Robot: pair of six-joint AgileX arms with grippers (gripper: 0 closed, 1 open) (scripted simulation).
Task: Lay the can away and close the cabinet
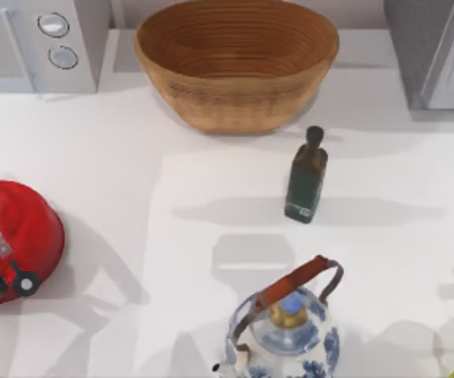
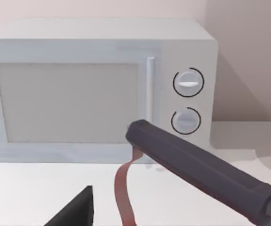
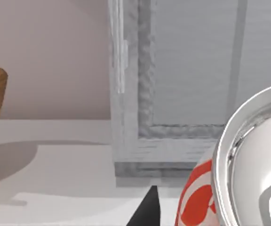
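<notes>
White desk (image 1: 211,181) carried a wicker basket (image 1: 236,63), a dark green bottle (image 1: 306,177) and a blue-and-white teapot (image 1: 286,331). Close before the right wrist camera was the can (image 3: 248,169), tilted. Whether either arm's jaws were apart or together, I cannot tell.

Your tabletop (image 1: 132,197) carries the microwave (image 1: 38,43) at back left, the basket (image 1: 236,63) at back centre and the cabinet (image 1: 436,51) at back right. You have the bottle (image 1: 306,177) standing upright right of centre, in front of the basket, with the teapot (image 1: 286,331) nearer the front edge. The red kettle stands at the left edge; the can (image 3: 248,188) is tilted close before your right wrist camera.
</notes>
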